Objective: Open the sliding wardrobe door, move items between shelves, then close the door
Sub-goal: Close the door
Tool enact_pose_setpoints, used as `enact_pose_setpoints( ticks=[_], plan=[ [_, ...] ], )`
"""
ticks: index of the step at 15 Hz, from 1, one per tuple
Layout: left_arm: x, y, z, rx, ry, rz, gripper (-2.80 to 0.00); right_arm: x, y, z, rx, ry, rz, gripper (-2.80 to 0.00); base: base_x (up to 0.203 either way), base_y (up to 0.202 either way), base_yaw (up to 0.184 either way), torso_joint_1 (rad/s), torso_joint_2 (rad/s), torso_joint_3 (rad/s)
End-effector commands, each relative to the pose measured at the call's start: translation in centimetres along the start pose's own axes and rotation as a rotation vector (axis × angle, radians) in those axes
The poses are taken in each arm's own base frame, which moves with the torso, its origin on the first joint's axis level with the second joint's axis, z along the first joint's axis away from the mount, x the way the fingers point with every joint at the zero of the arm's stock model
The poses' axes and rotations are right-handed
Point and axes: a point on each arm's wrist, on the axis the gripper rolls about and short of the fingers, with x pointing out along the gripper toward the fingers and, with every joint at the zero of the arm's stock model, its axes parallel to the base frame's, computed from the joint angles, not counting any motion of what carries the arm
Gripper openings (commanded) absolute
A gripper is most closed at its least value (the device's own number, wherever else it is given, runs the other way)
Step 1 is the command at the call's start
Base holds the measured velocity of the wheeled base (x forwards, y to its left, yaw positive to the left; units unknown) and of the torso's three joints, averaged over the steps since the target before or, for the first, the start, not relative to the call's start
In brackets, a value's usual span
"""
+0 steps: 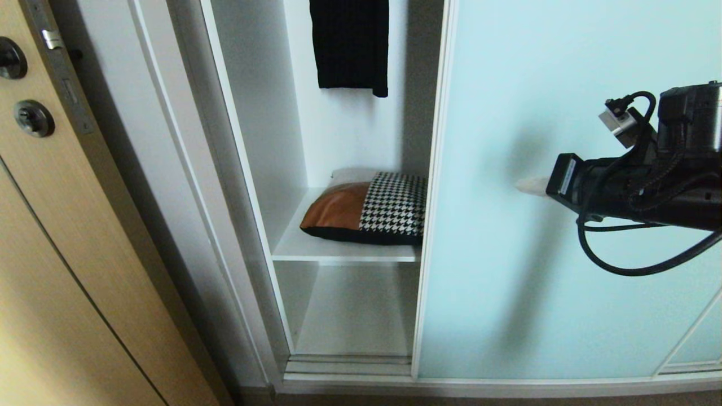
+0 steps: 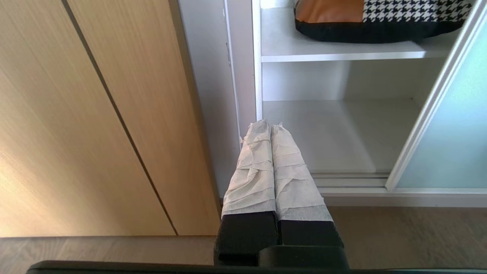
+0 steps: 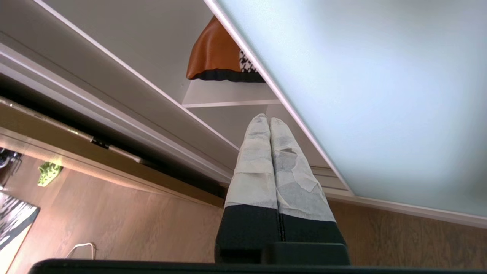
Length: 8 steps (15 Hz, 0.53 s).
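Note:
The sliding wardrobe door (image 1: 564, 197), frosted aqua glass in a pale frame, stands pushed to the right, leaving the wardrobe's left part open. Inside, a tan leather and houndstooth cushion (image 1: 366, 208) lies on the upper white shelf (image 1: 316, 248); its right end is hidden behind the door frame. The lower shelf (image 1: 350, 316) is bare. My right gripper (image 1: 522, 185) hangs in front of the door glass, right of the opening, shut and holding nothing (image 3: 265, 118). My left gripper (image 2: 270, 125) is well above the floor, shut and empty, pointing at the wardrobe's left frame, below the cushion (image 2: 365, 19).
A tan wood-grain door (image 1: 84, 254) with dark round hardware (image 1: 34, 118) stands at the left. A black garment (image 1: 350, 45) hangs above the cushion. The door track (image 1: 350, 363) runs along the wardrobe's base. A wooden floor (image 3: 95, 220) lies in front, with a small green thing (image 3: 47, 172) on it.

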Motion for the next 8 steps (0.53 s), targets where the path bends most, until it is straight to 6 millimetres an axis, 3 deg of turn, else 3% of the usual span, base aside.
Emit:
enact_pose_setpoints(
  ticks=[1, 4, 8],
  plan=[
    [0.0, 0.0, 0.0, 0.000, 0.002, 0.000, -2.80, -0.8, 0.1, -0.1, 0.002, -0.005, 0.004, -2.80, 0.000, 0.000, 0.000, 0.000, 0.00, 0.000],
    [0.0, 0.0, 0.0, 0.000, 0.002, 0.000, -2.80, -1.4, 0.1, -0.2, 0.002, -0.007, 0.006, -2.80, 0.000, 0.000, 0.000, 0.000, 0.00, 0.000],
    [0.0, 0.0, 0.0, 0.000, 0.002, 0.000, -2.80, -3.8, 0.5, -0.4, -0.020, -0.031, 0.015, -2.80, 0.000, 0.000, 0.000, 0.000, 0.00, 0.000]
  ],
)
